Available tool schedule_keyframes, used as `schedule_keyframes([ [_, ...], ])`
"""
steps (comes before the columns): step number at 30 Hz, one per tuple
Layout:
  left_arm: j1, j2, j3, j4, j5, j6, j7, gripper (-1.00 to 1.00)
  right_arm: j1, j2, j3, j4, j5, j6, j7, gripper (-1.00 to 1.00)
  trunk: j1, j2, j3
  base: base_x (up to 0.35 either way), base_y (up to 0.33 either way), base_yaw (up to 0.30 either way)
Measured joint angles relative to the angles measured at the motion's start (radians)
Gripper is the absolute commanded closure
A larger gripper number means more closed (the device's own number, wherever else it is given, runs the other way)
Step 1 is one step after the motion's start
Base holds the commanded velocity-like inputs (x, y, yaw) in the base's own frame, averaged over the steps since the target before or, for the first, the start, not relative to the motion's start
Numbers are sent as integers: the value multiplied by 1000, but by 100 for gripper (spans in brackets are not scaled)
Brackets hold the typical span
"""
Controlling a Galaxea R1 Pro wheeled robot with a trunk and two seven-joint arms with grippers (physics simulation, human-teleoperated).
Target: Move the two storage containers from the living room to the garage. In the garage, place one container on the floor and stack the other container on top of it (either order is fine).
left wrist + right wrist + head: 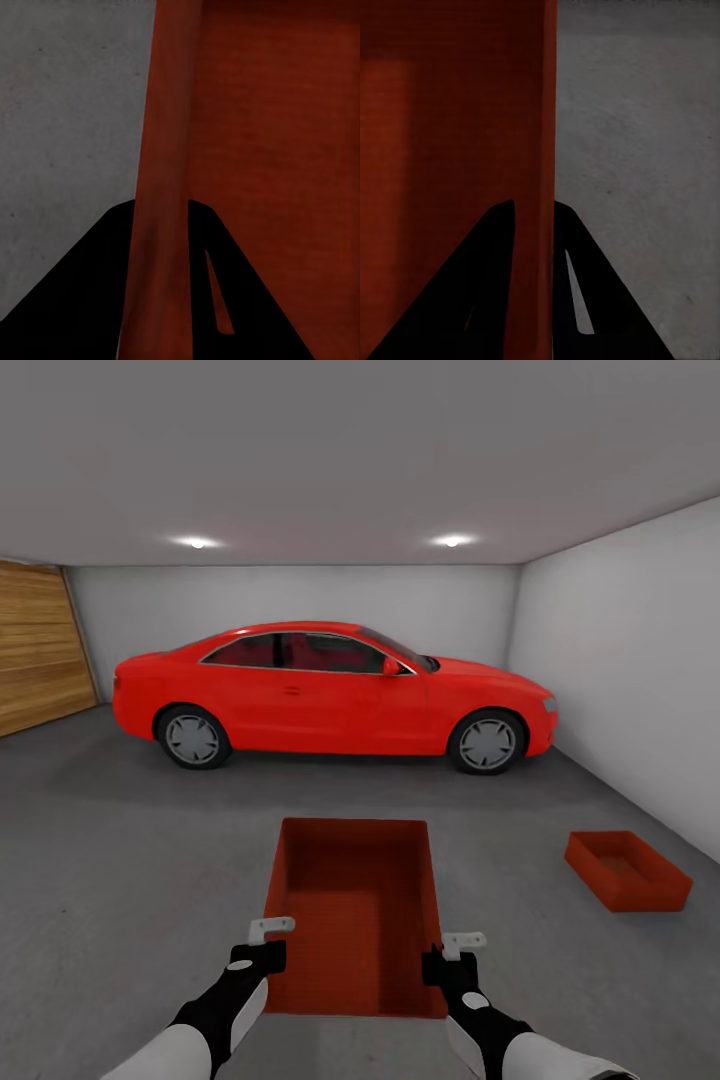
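Observation:
I am in the garage. A red-orange lidless storage container is held lengthwise in front of me over the grey concrete floor. My left gripper is shut on the container's left wall, one dark finger on each side of it. My right gripper is shut on the right wall in the same way. The second storage container rests on the floor ahead to the right, turned at an angle, near the white side wall.
A glossy red car is parked across the far side of the room. The wood-slat garage door is at the left, a white wall at the right. Open concrete lies between me and the car.

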Motion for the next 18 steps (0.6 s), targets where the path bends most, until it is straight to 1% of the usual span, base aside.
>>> schedule_keyframes([
  [14,0,0,-1,0,-1,0,0,100,0,1,-2,5,-1,-5,0,100,0,0,0,321,0,-1],
  [18,0,0,-2,-1,-1,0,0,100,0,1,-1,4,-1,-6,-1,100,0,0,0,321,0,-114],
])
